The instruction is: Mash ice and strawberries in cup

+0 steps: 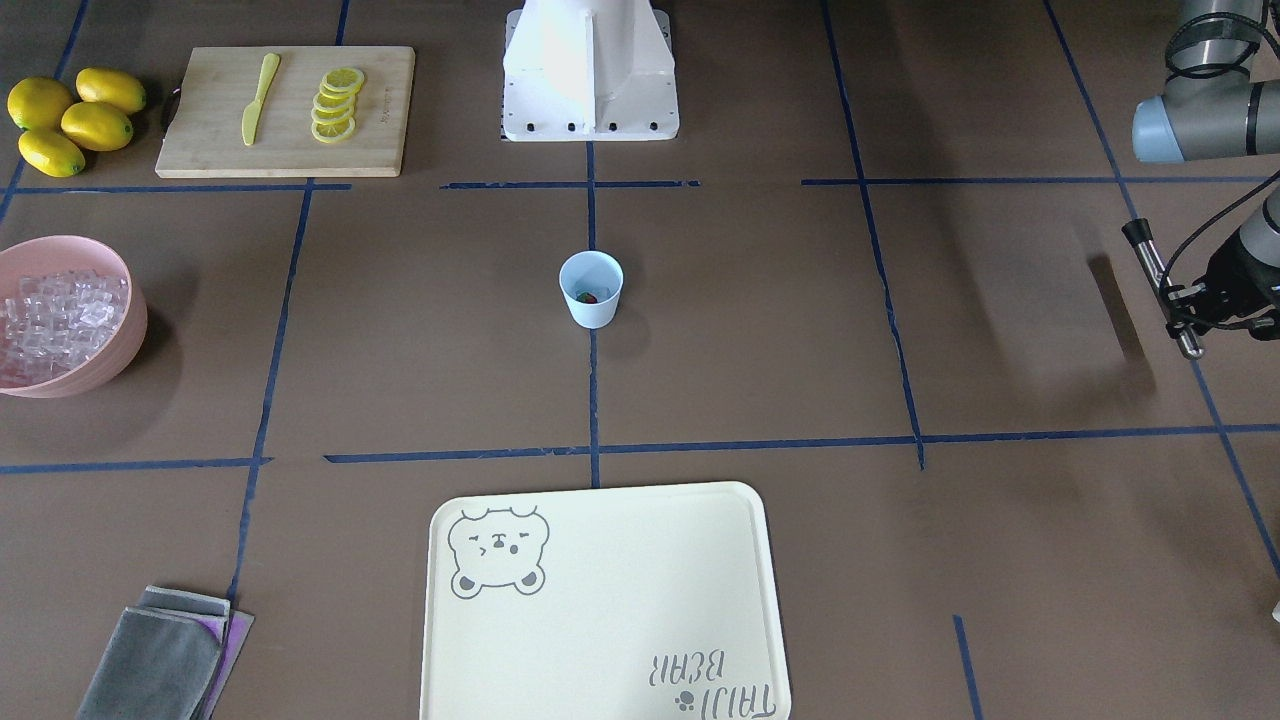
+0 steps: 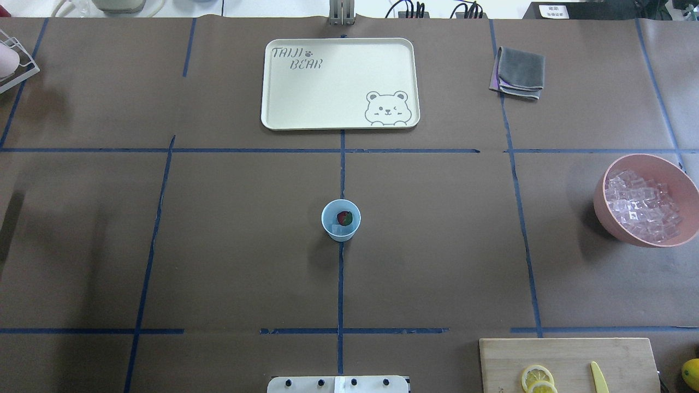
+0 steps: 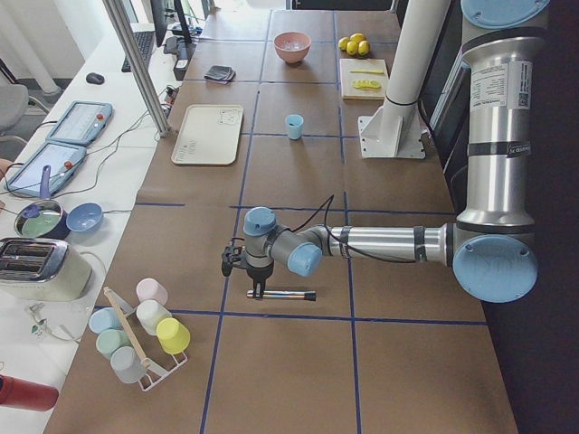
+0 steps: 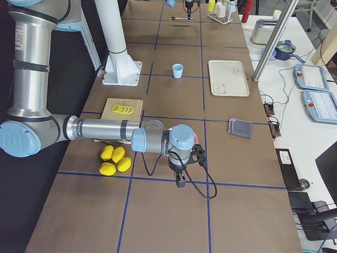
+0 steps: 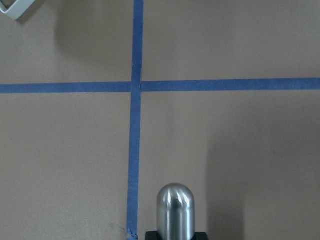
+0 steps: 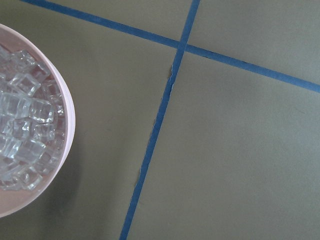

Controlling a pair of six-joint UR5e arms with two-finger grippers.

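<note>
The left gripper (image 1: 1175,300) is clamped on a metal rod (image 1: 1150,262) above the left end of the table (image 2: 218,245). The right gripper (image 4: 180,180) hangs beside the pink bowl (image 2: 600,210) at the right edge; I cannot tell its finger spread. The ice (image 2: 641,210) fills that bowl. The cup (image 2: 341,220) stands mid-table, with the strawberry (image 2: 344,218) inside. The tray (image 2: 338,82) at the far edge reads "TAIJI BEAR".

The cup (image 2: 341,221) stands at the middle of the desk (image 2: 218,245), the strawberry (image 2: 344,218) in it; the tray (image 2: 338,82) lies beyond it from the robot, a cloth (image 2: 520,72) to the tray's right; the bowl (image 2: 607,221) of ice (image 2: 641,204) sits at the right edge; the cutting board (image 2: 568,355) lies nearer the robot on the right, lemon slices (image 2: 537,377) and a knife (image 2: 598,377) on it, whole lemons (image 1: 75,118) beside it; the left gripper (image 1: 1180,300) grips a muddler (image 1: 1150,255) over the left end.
</note>
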